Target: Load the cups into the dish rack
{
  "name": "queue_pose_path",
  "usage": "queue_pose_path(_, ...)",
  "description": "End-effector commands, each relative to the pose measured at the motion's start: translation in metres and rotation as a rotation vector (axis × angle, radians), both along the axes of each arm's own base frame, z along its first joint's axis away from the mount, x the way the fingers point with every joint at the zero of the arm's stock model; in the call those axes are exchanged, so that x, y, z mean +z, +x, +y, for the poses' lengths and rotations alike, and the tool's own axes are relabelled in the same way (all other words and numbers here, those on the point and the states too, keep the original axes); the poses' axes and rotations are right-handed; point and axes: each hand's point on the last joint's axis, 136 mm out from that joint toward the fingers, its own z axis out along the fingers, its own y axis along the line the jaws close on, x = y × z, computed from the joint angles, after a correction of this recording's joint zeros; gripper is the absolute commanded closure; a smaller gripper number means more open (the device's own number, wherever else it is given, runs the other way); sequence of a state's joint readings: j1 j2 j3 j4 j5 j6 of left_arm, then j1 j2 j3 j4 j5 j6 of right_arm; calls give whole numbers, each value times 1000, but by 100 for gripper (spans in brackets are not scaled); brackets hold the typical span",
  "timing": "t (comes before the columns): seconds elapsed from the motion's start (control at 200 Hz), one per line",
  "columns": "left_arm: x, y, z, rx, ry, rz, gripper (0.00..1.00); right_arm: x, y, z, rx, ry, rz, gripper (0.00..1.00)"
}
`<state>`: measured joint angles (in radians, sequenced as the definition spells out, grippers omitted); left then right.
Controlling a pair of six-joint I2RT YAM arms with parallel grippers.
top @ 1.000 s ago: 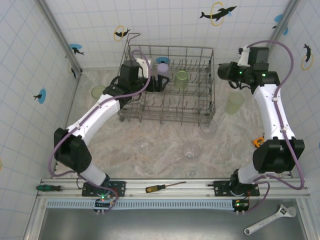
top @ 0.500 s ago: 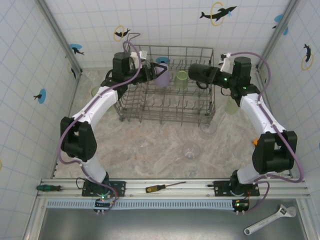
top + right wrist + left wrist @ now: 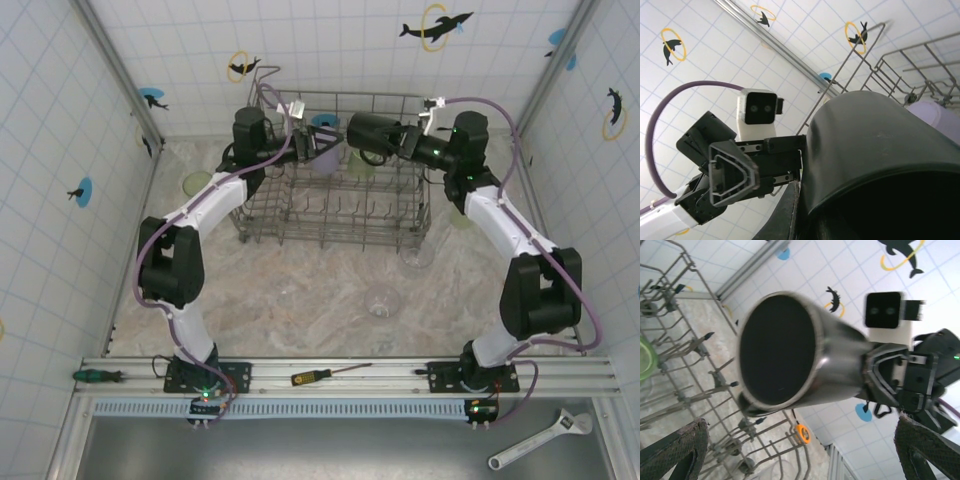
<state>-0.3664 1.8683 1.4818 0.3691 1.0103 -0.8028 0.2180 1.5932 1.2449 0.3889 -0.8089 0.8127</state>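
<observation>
My right gripper (image 3: 392,140) is shut on a black mug (image 3: 365,135) and holds it on its side above the back of the dish rack (image 3: 330,215). The mug's closed base (image 3: 780,355) faces my left gripper (image 3: 303,140), which is open and close in front of it, its fingertips (image 3: 675,450) spread wide on either side without touching. A lavender cup (image 3: 325,157) and a green tumbler (image 3: 360,165) stand in the rack. More green tumblers stand on the table at the left (image 3: 195,183) and at the right (image 3: 462,215).
Two clear glasses (image 3: 418,255) (image 3: 382,300) stand on the table in front of the rack. An orange tape measure (image 3: 515,283) lies at the right. Two screwdrivers (image 3: 325,375) (image 3: 95,376) lie on the front rail, and a wrench (image 3: 540,445) lies beyond it.
My right arm has swung left, carrying the black mug from the right side to above the rack. My left gripper has risen from the rack and turned to face the mug.
</observation>
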Motion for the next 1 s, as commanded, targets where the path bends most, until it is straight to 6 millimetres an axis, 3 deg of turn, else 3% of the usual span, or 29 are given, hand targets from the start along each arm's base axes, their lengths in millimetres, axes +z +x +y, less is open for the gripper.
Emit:
queue_pose_path(0.0,13,-7,0,-62,-57,-66,2,52,-13,7,51,57,-184,100)
queue_pose_path(0.405,0,8,-6,-92,-57,-85,2,60,-27,28,134,115,-185,100)
queue_pose_path(0.996,18,-6,-8,-199,-130,-111,2,53,-26,36,191,187,-145,100)
